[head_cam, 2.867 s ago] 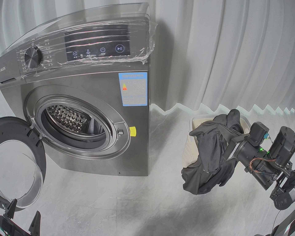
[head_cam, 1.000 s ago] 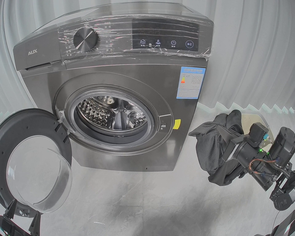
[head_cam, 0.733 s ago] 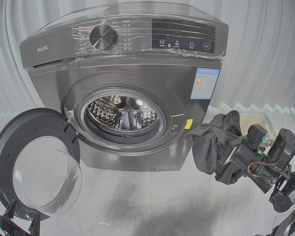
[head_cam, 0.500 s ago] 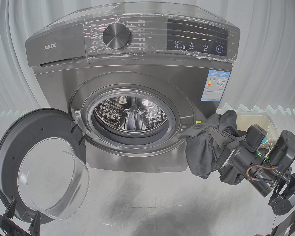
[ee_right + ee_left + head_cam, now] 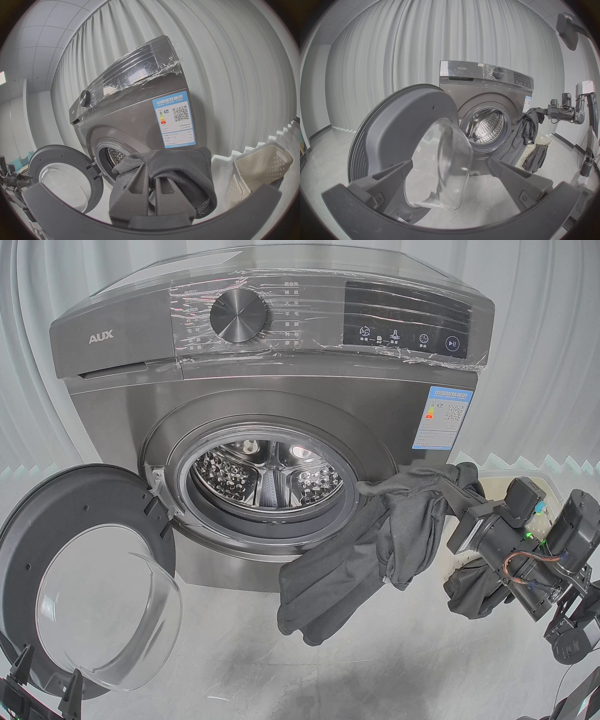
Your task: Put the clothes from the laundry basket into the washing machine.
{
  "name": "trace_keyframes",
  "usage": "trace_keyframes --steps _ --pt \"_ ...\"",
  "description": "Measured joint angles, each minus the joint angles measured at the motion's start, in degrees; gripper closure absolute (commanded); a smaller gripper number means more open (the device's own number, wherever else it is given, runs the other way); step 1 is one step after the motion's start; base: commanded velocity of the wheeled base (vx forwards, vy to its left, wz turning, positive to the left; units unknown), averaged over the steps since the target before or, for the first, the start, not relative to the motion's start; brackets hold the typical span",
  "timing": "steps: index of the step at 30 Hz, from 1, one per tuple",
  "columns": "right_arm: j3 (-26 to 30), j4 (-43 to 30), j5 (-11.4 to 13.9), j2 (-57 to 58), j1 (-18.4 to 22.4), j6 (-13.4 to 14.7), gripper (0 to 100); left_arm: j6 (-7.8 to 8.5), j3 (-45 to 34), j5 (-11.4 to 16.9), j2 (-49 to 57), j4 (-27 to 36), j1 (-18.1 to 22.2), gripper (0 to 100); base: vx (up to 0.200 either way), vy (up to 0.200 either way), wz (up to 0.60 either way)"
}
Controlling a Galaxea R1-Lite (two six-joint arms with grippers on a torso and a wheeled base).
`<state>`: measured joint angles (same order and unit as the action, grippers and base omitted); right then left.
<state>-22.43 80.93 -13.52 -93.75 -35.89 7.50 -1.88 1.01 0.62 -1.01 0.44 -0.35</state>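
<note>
Dark garment (image 5: 375,540), held before washing machine (image 5: 269,384).
Right gripper (image 5: 151,176) pinched on the garment, which hangs just right of the open drum (image 5: 269,480), outside it, near laundry basket (image 5: 262,165). Left gripper (image 5: 449,164) spread, holding nothing, low beside open door (image 5: 69,534).

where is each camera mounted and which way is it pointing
Head view: on the head, looking forward and down at the washing machine; right gripper holding a dark garment, left gripper tips.
Left wrist view: low on the left wrist, facing the open door and drum; its open fingers.
Right wrist view: on the right wrist, facing machine and laundry basket; its fingers shut on the garment.
Both wrist views share the door and garment.
</note>
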Motion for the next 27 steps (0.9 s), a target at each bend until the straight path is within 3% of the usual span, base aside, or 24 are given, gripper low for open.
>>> trace_keyframes --steps 8,17,27 --pt "0.1 0.0 0.0 -0.5 0.3 0.0 100 0.0 0.0 0.0 0.0 0.0 0.0 0 -0.15 0.0 0.0" --pt "0.4 0.2 0.1 -0.6 0.4 0.1 100 -0.01 0.0 0.0 0.0 0.0 0.0 0 0.0 0.0 0.0" --pt "0.9 0.2 0.3 -0.9 0.3 0.5 100 0.1 0.0 0.0 0.0 0.0 0.0 0 0.0 0.18 0.0"
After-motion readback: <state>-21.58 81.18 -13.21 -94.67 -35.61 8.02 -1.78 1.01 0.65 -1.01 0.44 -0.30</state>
